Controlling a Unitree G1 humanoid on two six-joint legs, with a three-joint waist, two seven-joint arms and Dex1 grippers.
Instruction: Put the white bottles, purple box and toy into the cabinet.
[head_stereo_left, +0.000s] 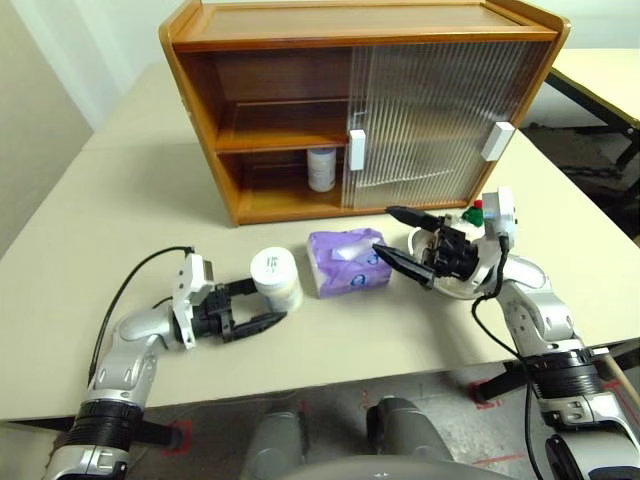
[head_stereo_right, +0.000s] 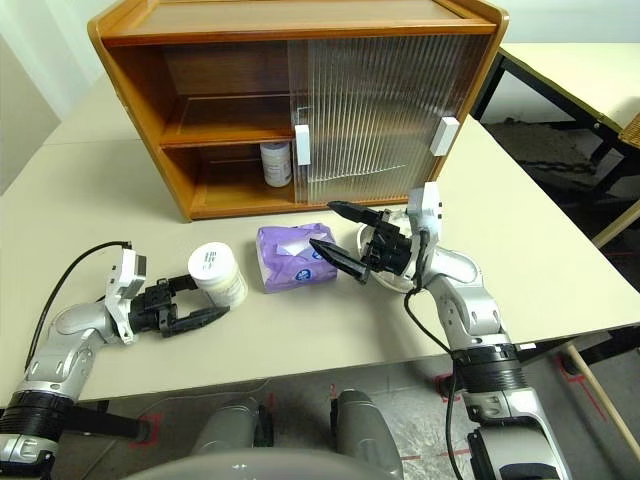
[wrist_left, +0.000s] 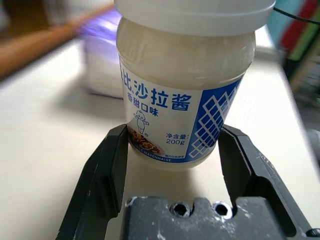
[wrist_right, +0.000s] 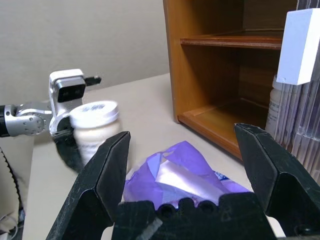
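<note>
Head stereo pair looking down over table (head_stereo_left: 90, 190) and cabinet (head_stereo_left: 250, 110), wrist cameras close, both seeing one white bottle (wrist_left: 185, 100).

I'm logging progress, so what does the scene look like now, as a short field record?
left hand: fingers either side of a bottle on the table
right hand: open above the purple box
cabinet: left side open, one bottle on the bottom shelf
toy: behind the right hand, mostly hidden

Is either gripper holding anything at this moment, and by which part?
The left gripper has its fingers on both sides of the white bottle, low on its body; a firm grip cannot be told. The right gripper is open and holds nothing.
</note>
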